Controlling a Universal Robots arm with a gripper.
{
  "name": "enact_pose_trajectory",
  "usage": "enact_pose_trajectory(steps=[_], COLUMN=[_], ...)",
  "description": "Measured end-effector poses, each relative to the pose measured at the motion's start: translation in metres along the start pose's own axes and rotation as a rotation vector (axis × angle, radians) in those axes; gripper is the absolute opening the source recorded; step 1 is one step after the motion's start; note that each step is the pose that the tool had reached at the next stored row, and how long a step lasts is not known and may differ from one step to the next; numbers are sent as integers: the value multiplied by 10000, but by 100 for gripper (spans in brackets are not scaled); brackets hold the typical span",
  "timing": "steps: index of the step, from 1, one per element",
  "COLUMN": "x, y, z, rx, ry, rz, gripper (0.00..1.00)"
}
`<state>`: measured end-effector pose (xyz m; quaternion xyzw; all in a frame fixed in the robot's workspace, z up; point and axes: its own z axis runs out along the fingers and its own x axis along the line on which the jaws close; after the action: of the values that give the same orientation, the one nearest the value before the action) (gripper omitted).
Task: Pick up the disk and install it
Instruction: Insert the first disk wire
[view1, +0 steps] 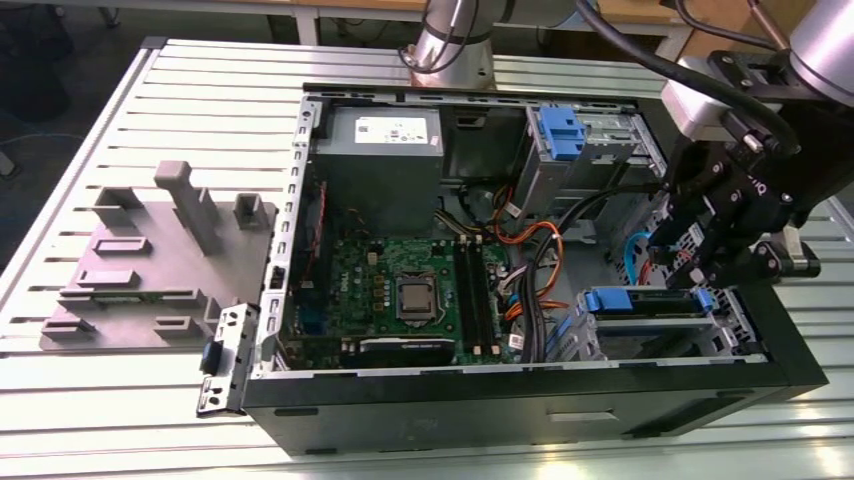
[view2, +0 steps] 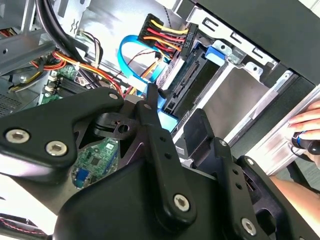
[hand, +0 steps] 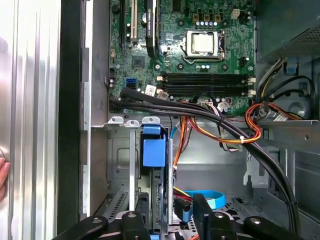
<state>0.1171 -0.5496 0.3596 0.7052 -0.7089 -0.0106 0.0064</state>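
**The gripper (hand: 167, 214) hangs over the disk (hand: 162, 195) in a corner of the computer case (view1: 534, 395)**

The disk stands on edge in the grey cage (hand: 117, 165), right under the gripper. The gripper is part open and doesn't squeeze it. The black wall of the computer case is just beside the cage. Thick black cables (hand: 210, 117) run close on the other side. A person's hand (view2: 306, 119) is outside that wall, by the table (view1: 80, 400).

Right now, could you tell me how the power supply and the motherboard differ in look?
The power supply is a grey box with a white sticker; the motherboard is a flat green board. The power supply stands tall, while the motherboard lies low. Both sit inside the case.
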Motion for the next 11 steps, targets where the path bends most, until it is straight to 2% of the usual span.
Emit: enact_pose_trajectory(steps=[7,9,10,11], x=[0,0,0,0], y=[-1,-1,0,-1], z=[1,1,1,1], rx=[0,0,0,0], ry=[-1,-1,0,0], rz=[-1,-1,0,0], gripper=[47,35,35,29])
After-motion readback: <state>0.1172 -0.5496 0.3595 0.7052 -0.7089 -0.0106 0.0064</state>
